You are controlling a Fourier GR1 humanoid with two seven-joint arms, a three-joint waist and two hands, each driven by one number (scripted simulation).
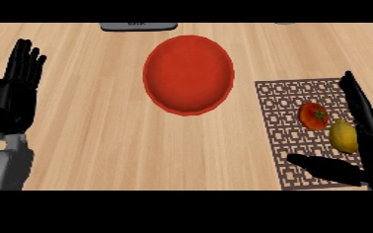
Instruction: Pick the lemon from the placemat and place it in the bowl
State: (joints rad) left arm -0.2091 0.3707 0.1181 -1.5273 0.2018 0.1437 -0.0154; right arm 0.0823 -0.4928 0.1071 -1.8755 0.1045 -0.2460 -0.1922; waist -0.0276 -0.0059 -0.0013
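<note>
Light wood surface [94, 128] fills pretty much the whole head view, with a red bowl [188, 74] sitting about dead centre and nothing in it. Off to the right there's a brown placemat [280, 108] with a lattice pattern, and the lemon [344, 135] is on it, near the mat's right side. A tomato [314, 116] sits just beside the lemon, up and to its left; it's too close to say whether they touch.

The right robot hand [328, 169] is spread wide around the lemon. Its fingers [355, 103] run straight up along the mat's right edge and its thumb lies across the mat below the lemon, so the lemon sits in the gap between them. Nothing is curled round it, so the hand is released and not grasping. Can't tell if the fingers brush the lemon's side.

The left robot hand [18, 94] rests at the far left edge, fingers straight and pointing up, holding nothing, well away from the bowl.

There's also a flat grey object [138, 26] at the top edge of the surface, cut off, so no idea what it is.
</note>
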